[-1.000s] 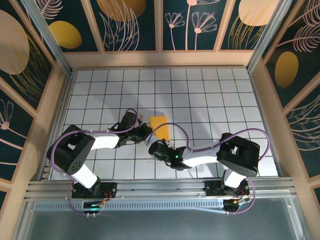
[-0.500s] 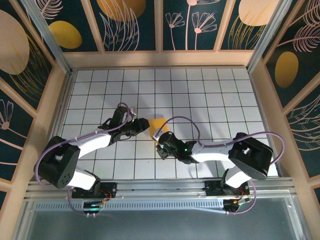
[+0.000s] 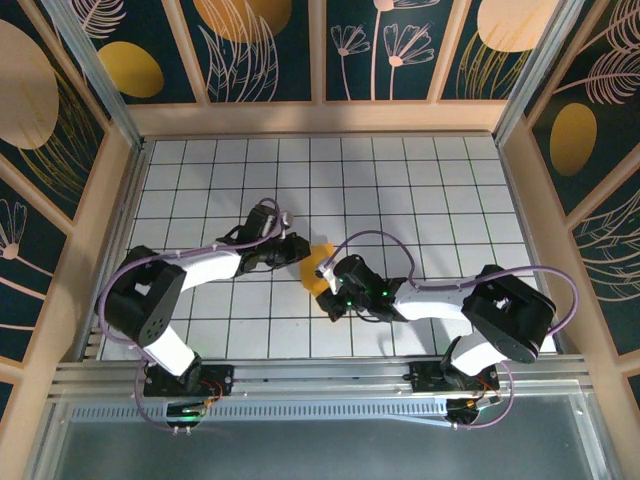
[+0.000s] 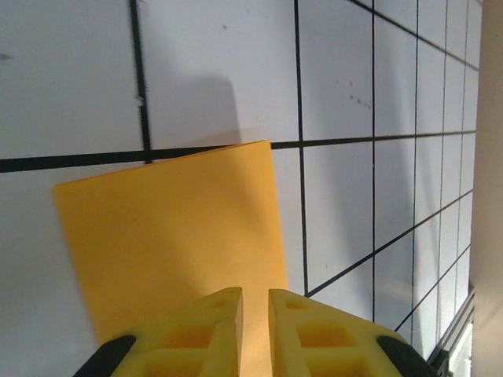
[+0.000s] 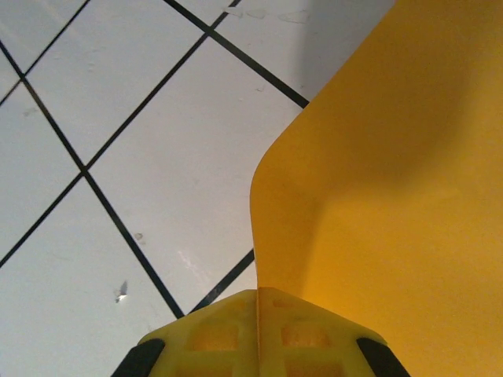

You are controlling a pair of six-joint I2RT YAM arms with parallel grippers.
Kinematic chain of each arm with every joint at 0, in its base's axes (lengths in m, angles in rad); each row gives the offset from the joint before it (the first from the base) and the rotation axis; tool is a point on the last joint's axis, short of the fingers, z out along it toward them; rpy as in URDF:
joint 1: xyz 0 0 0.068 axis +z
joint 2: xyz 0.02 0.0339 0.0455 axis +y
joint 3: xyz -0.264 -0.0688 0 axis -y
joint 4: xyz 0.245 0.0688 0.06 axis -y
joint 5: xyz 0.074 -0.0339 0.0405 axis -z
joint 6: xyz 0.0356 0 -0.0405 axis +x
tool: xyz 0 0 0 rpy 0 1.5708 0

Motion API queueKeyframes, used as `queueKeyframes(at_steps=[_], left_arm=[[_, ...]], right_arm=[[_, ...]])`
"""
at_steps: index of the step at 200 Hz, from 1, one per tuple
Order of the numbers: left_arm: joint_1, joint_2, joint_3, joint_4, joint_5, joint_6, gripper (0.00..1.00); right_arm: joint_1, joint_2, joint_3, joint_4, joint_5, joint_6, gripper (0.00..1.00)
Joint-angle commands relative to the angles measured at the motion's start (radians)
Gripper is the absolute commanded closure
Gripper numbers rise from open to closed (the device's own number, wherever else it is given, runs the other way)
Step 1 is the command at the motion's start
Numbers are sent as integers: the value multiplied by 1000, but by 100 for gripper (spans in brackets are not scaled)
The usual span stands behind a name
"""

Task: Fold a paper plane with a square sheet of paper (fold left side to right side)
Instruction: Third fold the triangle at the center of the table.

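Observation:
The orange-yellow square sheet of paper [image 3: 318,262] lies mid-table between both grippers and looks like a rectangle about one tile wide. A paper plane is out of view. My right gripper [image 3: 325,281] is shut on the sheet's near edge. In the right wrist view the paper [image 5: 393,173] curls up out of the closed yellow fingers of the right gripper [image 5: 257,302]. My left gripper [image 3: 300,248] sits at the sheet's left side. In the left wrist view the left gripper [image 4: 254,314] stands over the flat paper [image 4: 173,236], jaws a narrow slit apart with nothing in it.
The white grid table [image 3: 450,200] is walled by a wooden frame [image 3: 320,118] at the back and both sides. A metal rail [image 3: 320,375] with both arm bases runs along the near edge. Purple cables [image 3: 370,240] loop above the arms.
The right gripper has moved slightly along the paper's near edge, and the sheet now bulges upward. The left arm drew back, then stretched out to the sheet's left side.

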Motion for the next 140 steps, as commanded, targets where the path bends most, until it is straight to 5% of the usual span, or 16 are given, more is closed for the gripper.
queueKeyframes(at_steps=[1, 140], left_arm=[[-23, 74, 51, -39, 15, 46, 85], [-49, 215, 70, -97, -67, 111, 95]], right_arm=[[-11, -4, -17, 36, -39, 23, 100], [-70, 1, -16, -2, -58, 81, 100]])
